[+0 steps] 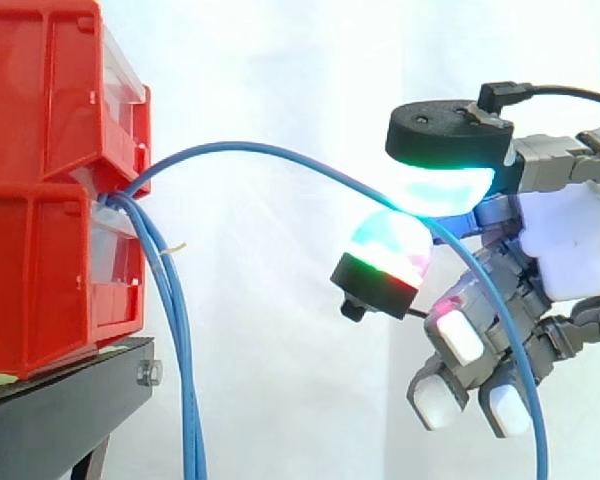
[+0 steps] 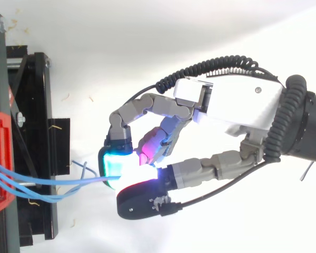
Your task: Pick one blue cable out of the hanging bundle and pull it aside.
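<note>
While apart from the bundle, one blue cable between fingers.

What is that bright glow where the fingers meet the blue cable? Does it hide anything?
Side view: the hand's own fingertip pads glow cyan and green as they pinch the blue cable, which is traceable back to the red bins. Top view: the glow washes out to white at the pinch, hiding the cable there.
</note>
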Controlling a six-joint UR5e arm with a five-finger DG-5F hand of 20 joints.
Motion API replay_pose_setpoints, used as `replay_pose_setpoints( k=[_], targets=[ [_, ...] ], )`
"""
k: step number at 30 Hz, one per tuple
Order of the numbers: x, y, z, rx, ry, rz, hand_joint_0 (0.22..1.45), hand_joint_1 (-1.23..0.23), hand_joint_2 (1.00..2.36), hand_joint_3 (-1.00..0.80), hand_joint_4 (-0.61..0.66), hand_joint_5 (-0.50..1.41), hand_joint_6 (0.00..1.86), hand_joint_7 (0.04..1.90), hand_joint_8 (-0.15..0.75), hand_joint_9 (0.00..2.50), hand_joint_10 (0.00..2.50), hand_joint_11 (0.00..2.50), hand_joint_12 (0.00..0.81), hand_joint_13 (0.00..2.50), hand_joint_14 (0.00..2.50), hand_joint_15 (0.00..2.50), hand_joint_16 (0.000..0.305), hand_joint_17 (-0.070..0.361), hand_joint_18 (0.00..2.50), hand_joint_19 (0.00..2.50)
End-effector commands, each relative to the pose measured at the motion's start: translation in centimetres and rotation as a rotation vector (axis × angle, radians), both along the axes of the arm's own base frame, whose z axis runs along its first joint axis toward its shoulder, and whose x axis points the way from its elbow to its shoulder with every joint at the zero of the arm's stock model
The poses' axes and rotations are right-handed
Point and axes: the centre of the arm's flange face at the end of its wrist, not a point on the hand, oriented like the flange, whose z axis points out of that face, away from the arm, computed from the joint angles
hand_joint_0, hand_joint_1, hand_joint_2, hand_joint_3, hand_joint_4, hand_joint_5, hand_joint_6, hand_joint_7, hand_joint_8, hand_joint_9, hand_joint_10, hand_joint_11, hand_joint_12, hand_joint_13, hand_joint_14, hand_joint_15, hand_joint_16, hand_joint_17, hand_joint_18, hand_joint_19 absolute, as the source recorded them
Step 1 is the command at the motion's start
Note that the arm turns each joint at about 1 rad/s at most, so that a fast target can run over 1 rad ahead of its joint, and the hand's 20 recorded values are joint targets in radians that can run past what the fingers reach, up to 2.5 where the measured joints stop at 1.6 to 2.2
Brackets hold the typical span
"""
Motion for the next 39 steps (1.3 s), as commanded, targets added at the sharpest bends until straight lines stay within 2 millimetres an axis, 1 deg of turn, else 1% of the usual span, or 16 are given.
replay_pose_setpoints(
  k=[1,16,39],
  targets=[
    [0.0,0.01,0.01,-0.001,0.0,0.0,0.55,-0.78,1.03,0.07,-0.05,-0.05,0.89,1.27,0.396,1.14,0.01,0.54,0.44,0.87,0.01,0.43,0.069,0.154,1.04,0.38],
    [0.0,0.01,0.01,-0.001,0.0,0.0,0.56,-0.78,1.0,0.08,-0.05,-0.05,0.89,1.27,0.397,1.14,0.01,0.54,0.438,0.87,0.01,0.42,0.068,0.154,1.04,0.39],
    [0.0,0.01,0.01,-0.001,0.0,0.0,0.56,-0.78,1.0,0.07,-0.05,-0.05,0.89,1.26,0.397,1.15,0.01,0.54,0.439,0.87,0.01,0.42,0.068,0.154,1.03,0.39]
  ],
)
